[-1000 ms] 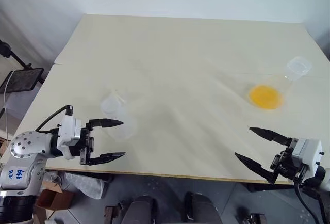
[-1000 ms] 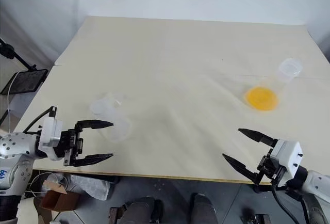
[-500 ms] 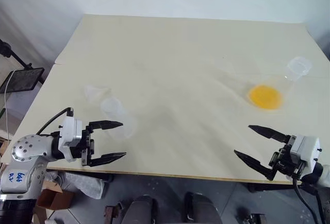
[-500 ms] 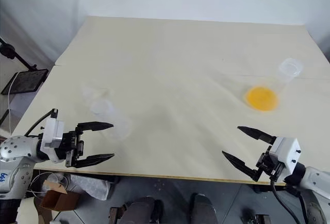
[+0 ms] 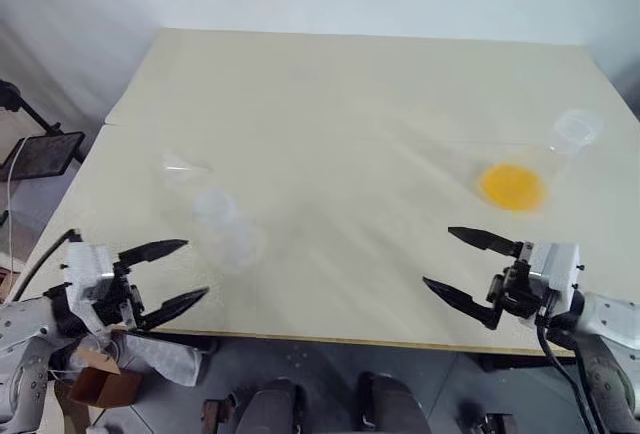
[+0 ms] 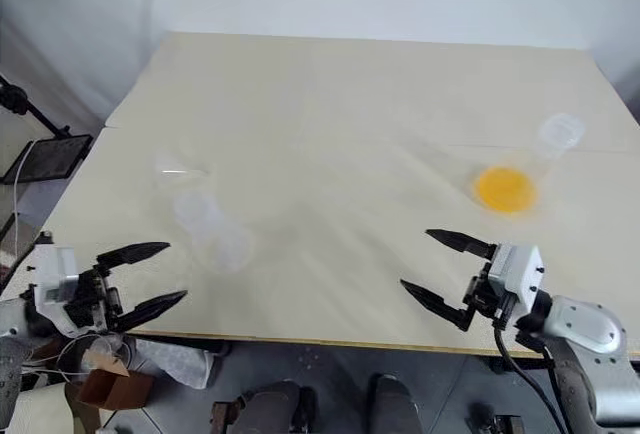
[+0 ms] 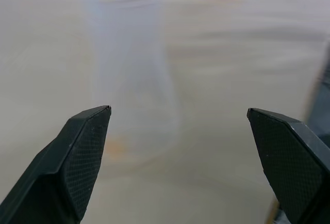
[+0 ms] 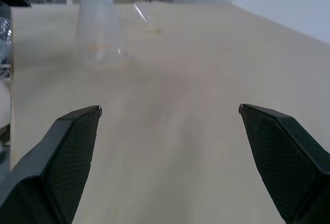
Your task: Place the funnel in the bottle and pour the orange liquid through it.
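- Lying near the worktop's left edge, the funnel (image 5: 185,167) sits just behind the bottle (image 5: 224,232), which stands upright towards the front-left corner.
- Left gripper (image 5: 170,277) hangs at the front edge beside the bottle, jaws wide and empty, pointing across the worktop; it is judged the nearer arm for the funnel.
- Right gripper (image 5: 468,269), jaws wide and empty, hangs near the front-right corner, the orange liquid (image 5: 512,186) behind it in a clear flask (image 5: 565,144) by the right edge.
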You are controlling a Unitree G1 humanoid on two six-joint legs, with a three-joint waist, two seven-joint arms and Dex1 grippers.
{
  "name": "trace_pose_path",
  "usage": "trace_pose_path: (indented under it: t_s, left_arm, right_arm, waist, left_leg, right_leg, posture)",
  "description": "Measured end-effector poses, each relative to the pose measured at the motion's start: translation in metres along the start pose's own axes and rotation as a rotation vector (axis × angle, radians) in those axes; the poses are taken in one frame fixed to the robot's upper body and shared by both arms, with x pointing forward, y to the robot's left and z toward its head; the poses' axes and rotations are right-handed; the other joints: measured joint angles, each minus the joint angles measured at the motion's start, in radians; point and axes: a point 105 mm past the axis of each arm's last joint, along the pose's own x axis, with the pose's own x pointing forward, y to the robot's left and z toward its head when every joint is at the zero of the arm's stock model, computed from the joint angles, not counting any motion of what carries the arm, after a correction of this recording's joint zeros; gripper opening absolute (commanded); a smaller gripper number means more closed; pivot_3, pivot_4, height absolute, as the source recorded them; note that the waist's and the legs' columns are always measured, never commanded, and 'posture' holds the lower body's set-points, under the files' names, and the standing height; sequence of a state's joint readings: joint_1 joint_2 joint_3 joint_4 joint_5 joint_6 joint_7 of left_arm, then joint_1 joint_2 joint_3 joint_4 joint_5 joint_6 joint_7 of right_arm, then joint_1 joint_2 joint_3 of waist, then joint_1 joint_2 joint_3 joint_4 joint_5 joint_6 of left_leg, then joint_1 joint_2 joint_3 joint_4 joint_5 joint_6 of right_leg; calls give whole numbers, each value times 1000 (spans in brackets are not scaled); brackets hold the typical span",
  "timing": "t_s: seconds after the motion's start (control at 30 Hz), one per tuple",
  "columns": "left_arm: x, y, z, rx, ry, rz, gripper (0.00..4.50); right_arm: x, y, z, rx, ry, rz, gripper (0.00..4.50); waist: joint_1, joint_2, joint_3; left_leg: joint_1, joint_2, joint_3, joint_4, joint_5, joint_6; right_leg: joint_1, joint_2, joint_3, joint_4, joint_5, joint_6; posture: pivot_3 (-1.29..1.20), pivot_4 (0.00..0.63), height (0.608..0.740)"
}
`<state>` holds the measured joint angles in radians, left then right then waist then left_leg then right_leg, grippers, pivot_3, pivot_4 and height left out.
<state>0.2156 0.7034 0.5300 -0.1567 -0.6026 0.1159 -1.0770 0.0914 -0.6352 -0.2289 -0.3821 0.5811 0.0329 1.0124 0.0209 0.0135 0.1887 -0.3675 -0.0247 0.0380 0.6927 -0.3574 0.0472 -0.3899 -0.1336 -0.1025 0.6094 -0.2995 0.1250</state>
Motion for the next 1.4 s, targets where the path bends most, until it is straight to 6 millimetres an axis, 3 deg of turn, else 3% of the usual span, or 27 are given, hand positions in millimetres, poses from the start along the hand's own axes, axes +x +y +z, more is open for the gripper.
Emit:
trace_pose_path:
  t_s: [0.23,0.37,0.43,0.67,1.0,1.23,1.4]
  left_arm:
    - [-46,21,-32,-55,59,265,4500]
    - [-53,18,-35,-60,76,278,4500]
    - [-45,15,-26,-50,44,242,4500]
    - [17,3,22,25,-99,36,4500]
    - [64,6,47,59,-169,-80,4500]
    - [81,11,48,12,-162,-102,4500]
    - [82,12,40,-8,-133,-106,2944]
  right_arm:
    - [29,7,21,16,-98,73,4482]
    - [31,6,21,21,-99,79,4482]
    - [31,6,20,27,-93,79,4482]
    - [24,5,11,50,-62,65,4482]
    - [17,8,3,67,-34,32,4482]
    - [18,8,3,63,-33,3,4482]
    - [17,8,3,63,-32,-10,4500]
  waist:
    - [2,-1,0]
    - [3,-2,-1]
    - [3,-3,-1]
    - [-1,-2,-1]
    - [-8,-2,-1]
    - [-4,-2,-1]
    - [-3,-2,-1]
  left_leg:
    - [-1,0,-1,0,-1,0]
    - [-1,0,-1,0,-2,0]
    - [-1,0,-1,0,-2,0]
    - [-1,0,-1,0,-2,0]
    - [-1,-1,0,1,-2,0]
    - [-1,-1,0,1,-2,0]
    - [-1,-1,0,1,-2,0]
  right_leg:
    - [0,0,-1,0,0,0]
    - [0,-1,-1,-1,0,0]
    - [0,-2,-1,-1,0,0]
    - [-1,0,-1,1,0,0]
    - [-1,2,-1,3,0,0]
    - [-1,3,-2,3,0,0]
    - [-1,3,-2,3,0,0]
  posture:
    - [0,150,740]
    - [0,150,740]
    - [0,150,740]
    - [0,150,740]
    - [0,150,740]
    - [0,150,740]
    - [0,150,740]
